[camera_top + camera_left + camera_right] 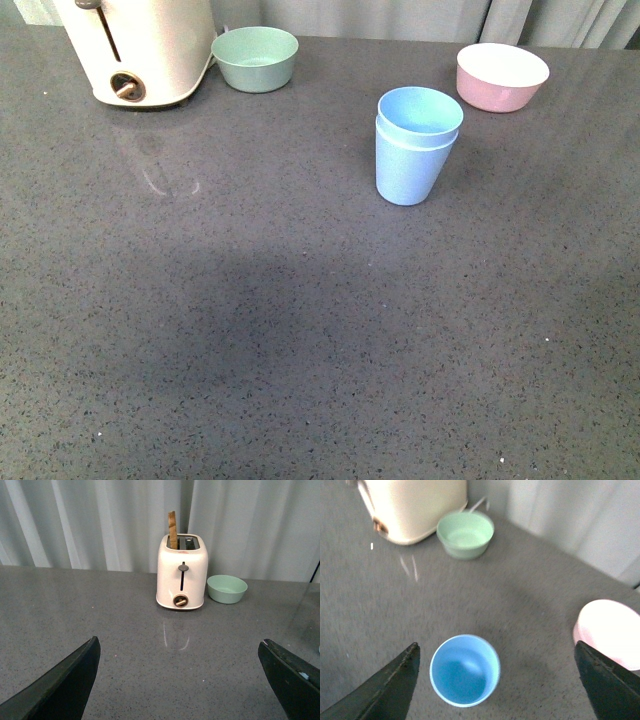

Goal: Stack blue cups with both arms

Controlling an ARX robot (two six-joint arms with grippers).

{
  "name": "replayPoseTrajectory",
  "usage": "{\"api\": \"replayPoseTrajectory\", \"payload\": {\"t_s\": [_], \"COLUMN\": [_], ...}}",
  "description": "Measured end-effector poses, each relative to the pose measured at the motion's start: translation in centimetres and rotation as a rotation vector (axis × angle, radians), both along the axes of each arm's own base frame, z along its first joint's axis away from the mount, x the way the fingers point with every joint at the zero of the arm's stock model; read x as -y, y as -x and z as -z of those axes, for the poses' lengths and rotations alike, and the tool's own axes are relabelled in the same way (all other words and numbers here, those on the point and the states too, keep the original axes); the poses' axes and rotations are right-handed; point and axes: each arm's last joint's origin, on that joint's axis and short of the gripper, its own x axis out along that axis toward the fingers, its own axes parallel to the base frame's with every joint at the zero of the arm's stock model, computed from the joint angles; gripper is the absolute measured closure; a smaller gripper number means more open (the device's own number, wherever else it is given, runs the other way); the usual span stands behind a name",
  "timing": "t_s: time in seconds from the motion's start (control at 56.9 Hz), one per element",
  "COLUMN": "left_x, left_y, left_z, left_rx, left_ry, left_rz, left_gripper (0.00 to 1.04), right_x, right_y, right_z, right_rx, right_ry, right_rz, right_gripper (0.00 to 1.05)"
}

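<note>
The blue cups [417,146] stand nested, one inside the other, just in front of the pink bowl [502,76]. Both end effectors, left [182,680] and right [497,680], are spread and empty. Stacking looks finished; only pulling clear remains.

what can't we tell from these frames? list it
- Toaster: top cut off by the front view's upper edge; only the left wrist view shows its slots.
- Blue cups: the right wrist view is blurred and looks straight into the mouth, so the nesting shows only in the front view.
- Pink bowl: cut off by the right wrist frame edge and blurred.
- Both arms: absent from the front view.
</note>
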Motion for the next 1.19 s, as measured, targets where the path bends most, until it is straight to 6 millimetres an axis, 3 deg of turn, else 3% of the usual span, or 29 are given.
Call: {"api": "replayPoseTrajectory", "payload": {"t_s": [0.07, 0.158, 0.299, 0.404, 0.667, 1.194], "left_x": [0.0, 0.0, 0.0, 0.0, 0.0, 0.0], "left_y": [0.0, 0.0, 0.0, 0.0, 0.0, 0.0], "left_z": [0.0, 0.0, 0.0, 0.0, 0.0, 0.0], "left_rx": [0.0, 0.0, 0.0, 0.0, 0.0, 0.0], "left_ry": [0.0, 0.0, 0.0, 0.0, 0.0, 0.0], "left_rz": [0.0, 0.0, 0.0, 0.0, 0.0, 0.0], "left_gripper": [0.09, 0.09, 0.09, 0.09, 0.09, 0.09], "right_x": [1.9, 3.7, 4.3, 4.7, 6.1, 6.1], "right_y": [2.2, 5.1, 7.4, 10.0, 13.8, 18.4], "right_z": [-0.7, 0.5, 2.7, 4.3, 6.8, 9.0], "right_rx": [0.061, 0.077, 0.218, 0.227, 0.219, 0.217], "right_ry": [-0.073, -0.137, -0.133, -0.135, -0.131, -0.136], "right_rz": [0.088, 0.221, 0.499, 0.511, 0.518, 0.516], "right_gripper": [0.09, 0.11, 0.35, 0.58, 1.03, 1.03]}}
